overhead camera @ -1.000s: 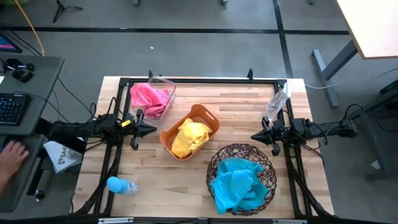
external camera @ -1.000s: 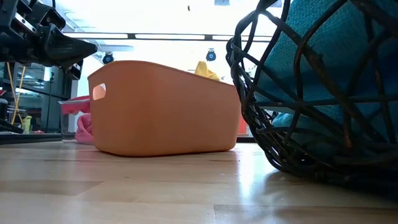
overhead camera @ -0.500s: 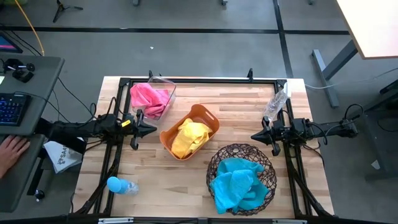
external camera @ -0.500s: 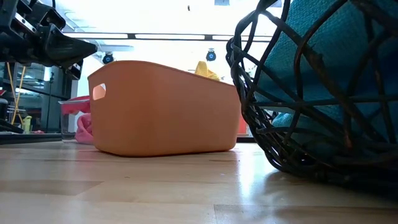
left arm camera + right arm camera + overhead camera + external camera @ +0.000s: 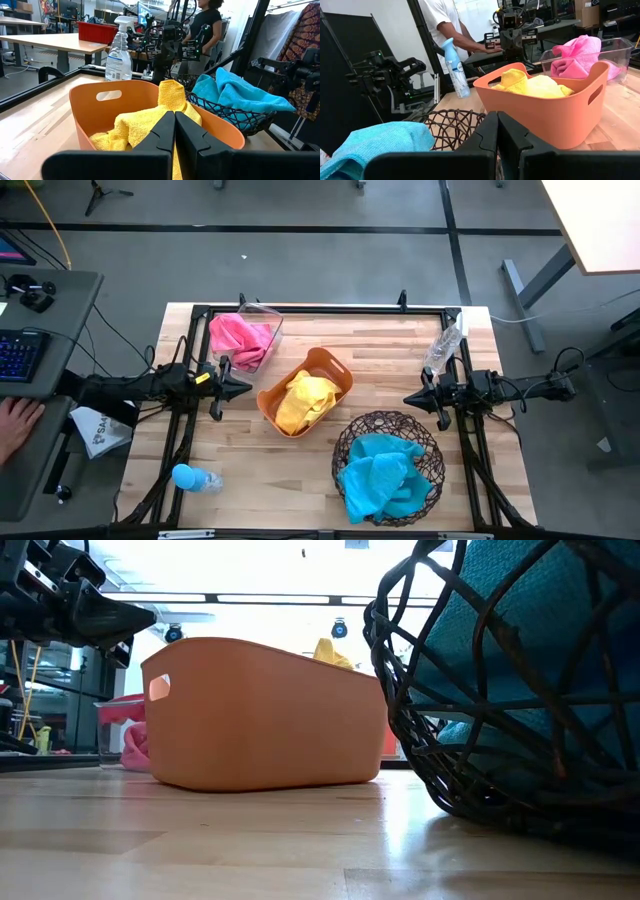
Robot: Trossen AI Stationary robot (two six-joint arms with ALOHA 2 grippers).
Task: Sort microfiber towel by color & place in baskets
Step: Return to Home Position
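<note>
Nothing on the worktop [image 5: 400, 340] has shifted in the last second: left claw [image 5: 243, 387] and right claw [image 5: 409, 398] parked closed and empty at its sides, pink towels [image 5: 240, 335] in clear bin [image 5: 273, 320], yellow towels [image 5: 305, 400] in orange tub [image 5: 335, 366], blue towels [image 5: 380, 475] in wire basket [image 5: 350, 435], so sorting looks finished.

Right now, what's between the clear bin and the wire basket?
The orange tub, holding yellow towels, sits between the clear bin and the wire basket. The high view shows it.
</note>
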